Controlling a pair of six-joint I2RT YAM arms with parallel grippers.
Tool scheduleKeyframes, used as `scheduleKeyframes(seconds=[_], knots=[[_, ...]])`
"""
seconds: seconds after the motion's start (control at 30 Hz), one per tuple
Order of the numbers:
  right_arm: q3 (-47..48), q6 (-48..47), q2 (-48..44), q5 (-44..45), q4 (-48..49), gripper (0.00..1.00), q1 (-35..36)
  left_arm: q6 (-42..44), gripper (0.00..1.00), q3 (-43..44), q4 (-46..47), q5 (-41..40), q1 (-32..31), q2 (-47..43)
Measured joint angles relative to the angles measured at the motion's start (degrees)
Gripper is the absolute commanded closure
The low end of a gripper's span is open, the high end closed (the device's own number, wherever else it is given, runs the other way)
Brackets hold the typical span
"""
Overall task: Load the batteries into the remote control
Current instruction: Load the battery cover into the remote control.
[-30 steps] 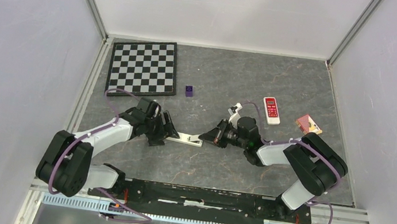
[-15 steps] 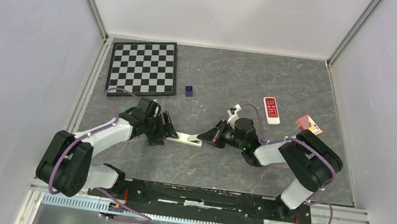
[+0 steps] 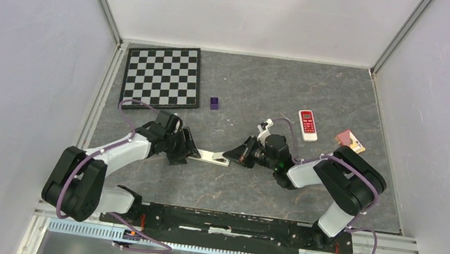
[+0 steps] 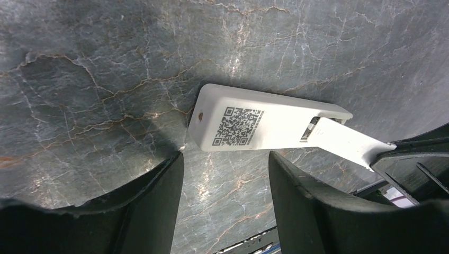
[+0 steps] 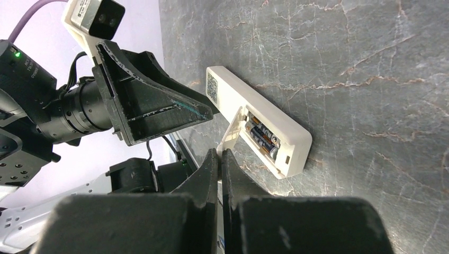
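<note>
Right wrist: remote control (image 5: pixel 238 98) lay flat on the stone table (image 5: pixel 370 63), back side up, compartment open. Both batteries (image 5: pixel 263 138) sat side by side in the bay. Right gripper (image 5: pixel 221 157) was closed to a sliver, pinching the white battery cover (image 5: pixel 231 135), which stood tilted up off the bay's edge.

Left wrist: left gripper (image 4: pixel 225 166) had its jaws wide apart and held nothing. Its fingers (image 4: pixel 153 196) sat either side of the remote's QR-code end, just short of it; couldn't tell if they touched.

Top view: remote lay between the two grippers, mid-table, well apart from the red remote (image 3: pixel 307 124), purple cube (image 3: pixel 214 103) and chessboard (image 3: pixel 162 76).
</note>
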Motion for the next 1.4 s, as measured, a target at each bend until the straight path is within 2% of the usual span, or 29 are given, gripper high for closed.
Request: scheduleKeyframes(seconds=[1.1, 1.17, 1.4], knots=[[-1.6, 2.7, 2.7, 0.0, 3.4, 1.00, 0.4, 0.1, 0.38, 0.2, 0.0, 0.1, 0.0, 0.6], [-1.6, 2.7, 3.0, 0.1, 3.4, 0.98, 0.4, 0.1, 0.38, 0.2, 0.0, 0.2, 0.0, 0.7], [-1.6, 2.6, 3.4, 0.2, 3.5, 0.81, 0.5, 0.1, 0.38, 0.3, 0.0, 0.4, 0.0, 0.7]])
